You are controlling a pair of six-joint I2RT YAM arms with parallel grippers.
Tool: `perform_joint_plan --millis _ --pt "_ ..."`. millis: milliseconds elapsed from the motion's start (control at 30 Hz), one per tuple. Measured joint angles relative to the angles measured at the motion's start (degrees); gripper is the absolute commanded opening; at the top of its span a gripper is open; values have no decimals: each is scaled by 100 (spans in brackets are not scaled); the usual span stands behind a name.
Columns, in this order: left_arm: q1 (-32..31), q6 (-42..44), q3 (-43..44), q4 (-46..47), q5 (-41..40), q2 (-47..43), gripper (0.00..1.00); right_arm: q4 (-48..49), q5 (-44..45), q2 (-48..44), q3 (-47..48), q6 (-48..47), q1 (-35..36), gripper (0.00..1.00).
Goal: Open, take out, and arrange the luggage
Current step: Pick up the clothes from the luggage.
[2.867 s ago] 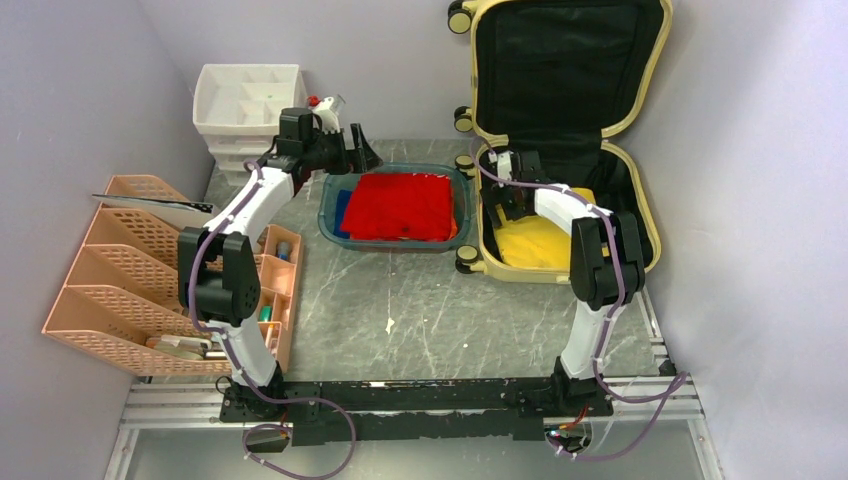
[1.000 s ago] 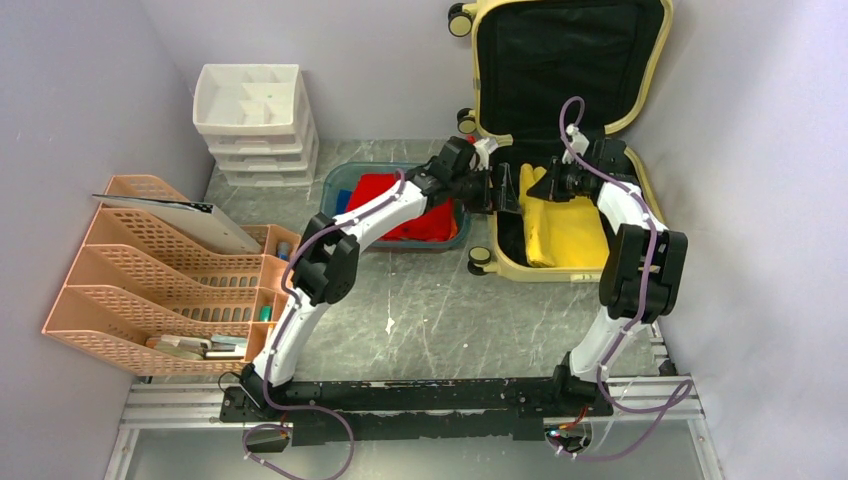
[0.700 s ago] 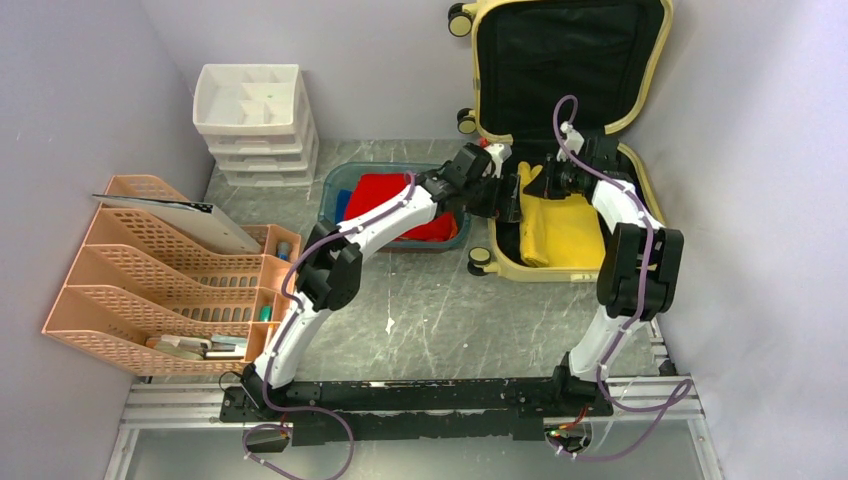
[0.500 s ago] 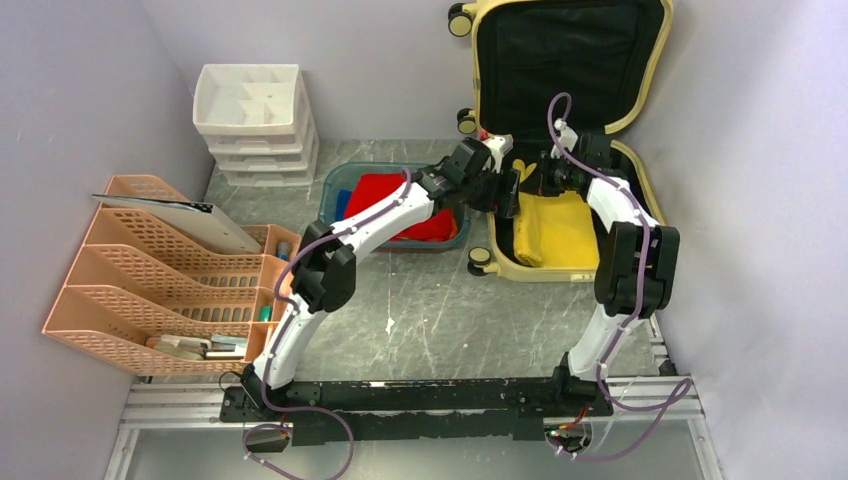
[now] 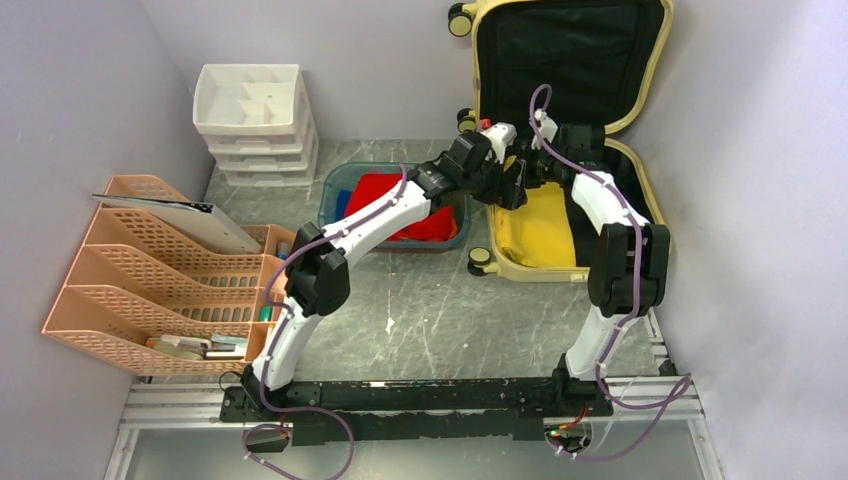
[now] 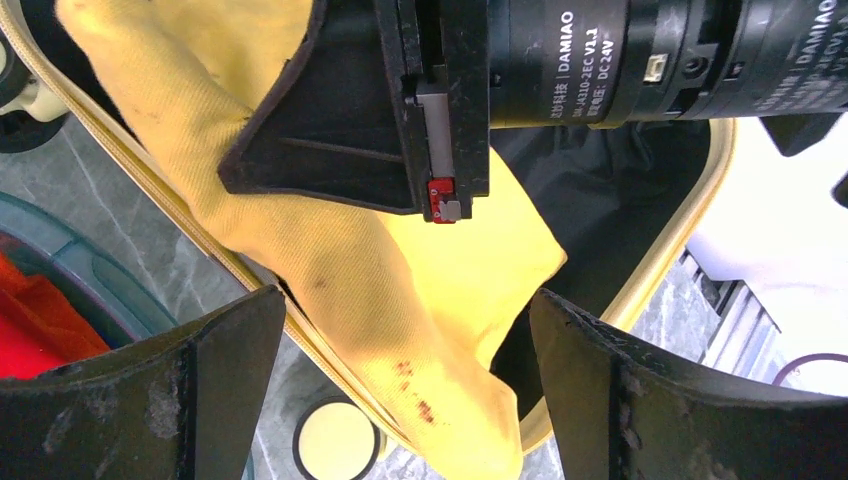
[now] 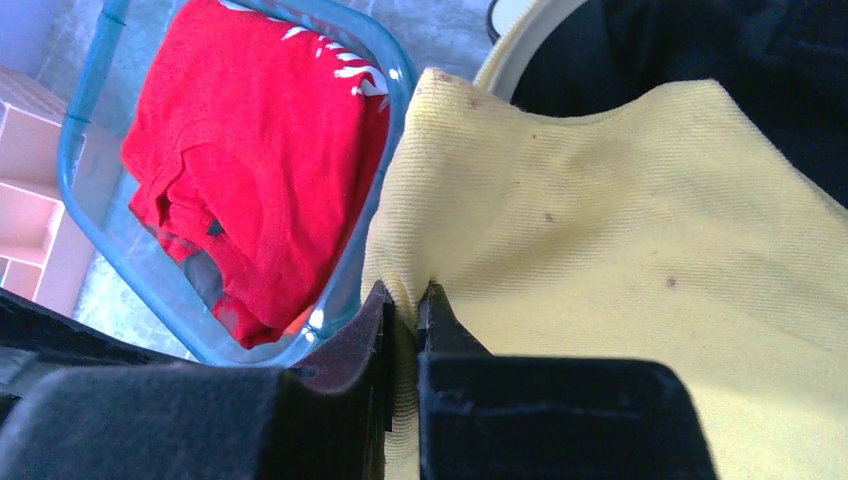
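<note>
On the grey desk (image 5: 420, 300) the pale yellow suitcase (image 5: 530, 272) lies open beneath the left fingers (image 6: 230, 400) and the right fingers (image 7: 350, 400), with its lid standing upright beyond them. A teal tray (image 5: 328, 210) holding a folded red cloth (image 7: 250, 190) sits just beside the suitcase, on the left fingers' side. The right fingers are pinched tight on a raised fold of the yellow cloth (image 7: 620, 230) in the suitcase, while the left fingers are spread wide facing that fold, and I cannot tell whether they touch it.
</note>
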Motion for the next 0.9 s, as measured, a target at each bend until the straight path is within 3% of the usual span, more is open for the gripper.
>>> perform_joint_plan --millis 533,733,900 --pt "-170 356 -92 -216 -1095 247 97 31 138 4 127 175 297 0" --pt "-76 243 -223 -140 -946 256 97 42 140 4 133 210 334 0" --pt "7 50 -343 -74 -632 258 88 24 199 2 160 212 400 0"
